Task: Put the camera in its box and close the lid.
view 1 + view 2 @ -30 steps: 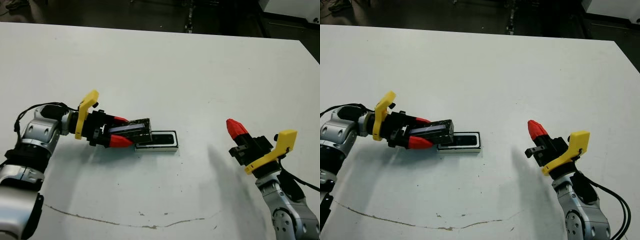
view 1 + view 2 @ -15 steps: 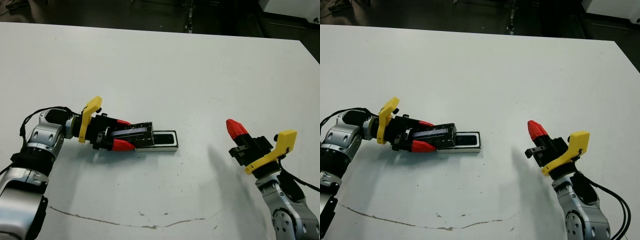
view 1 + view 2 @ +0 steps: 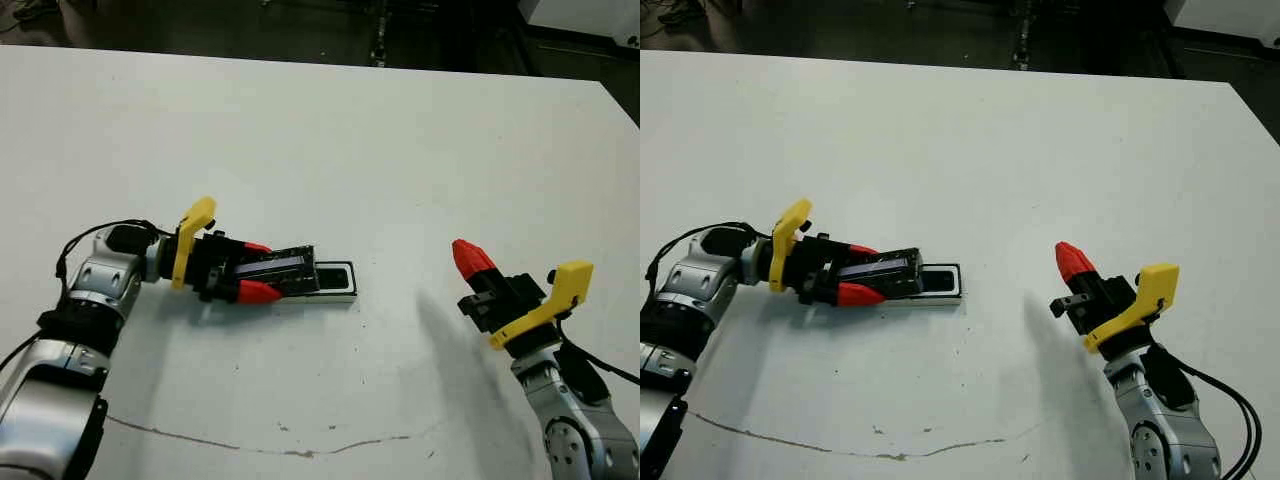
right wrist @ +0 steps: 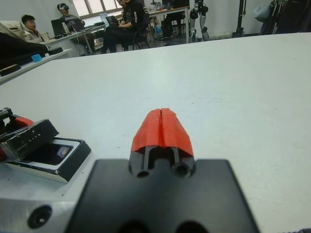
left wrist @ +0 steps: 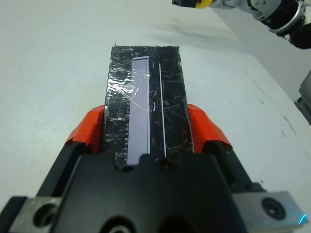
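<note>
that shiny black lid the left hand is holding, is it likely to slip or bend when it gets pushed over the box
The lid looks like a stiff flat slab held level between the left hand's two red fingers, so it probably won't bend. Its glossy, film-like surface suggests it could slide in the grip if it catches the box's rim. It looks thin, so likely light.

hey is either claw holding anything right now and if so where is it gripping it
The left claw holds the lid by its two long side edges, near one end. The right claw is shut and holds nothing.
</note>
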Action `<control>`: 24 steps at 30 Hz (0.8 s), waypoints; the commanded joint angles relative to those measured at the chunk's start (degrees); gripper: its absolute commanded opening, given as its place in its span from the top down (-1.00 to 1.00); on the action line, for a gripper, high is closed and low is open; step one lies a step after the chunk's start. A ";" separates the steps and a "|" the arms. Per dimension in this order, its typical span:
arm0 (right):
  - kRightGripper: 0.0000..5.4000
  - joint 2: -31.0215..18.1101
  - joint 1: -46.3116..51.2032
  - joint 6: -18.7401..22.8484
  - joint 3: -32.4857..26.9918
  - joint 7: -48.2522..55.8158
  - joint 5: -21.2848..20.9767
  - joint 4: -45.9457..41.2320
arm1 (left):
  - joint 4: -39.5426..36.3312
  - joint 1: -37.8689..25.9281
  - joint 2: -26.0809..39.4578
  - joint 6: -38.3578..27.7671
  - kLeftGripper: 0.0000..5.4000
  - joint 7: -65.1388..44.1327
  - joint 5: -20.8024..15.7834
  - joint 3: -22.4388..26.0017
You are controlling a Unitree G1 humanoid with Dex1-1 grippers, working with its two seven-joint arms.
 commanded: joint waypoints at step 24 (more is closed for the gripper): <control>1.00 -0.67 0.35 -0.06 0.27 -0.10 -0.79 0.06 | -5.67 6.12 -4.20 3.58 -0.17 5.61 0.54 -3.55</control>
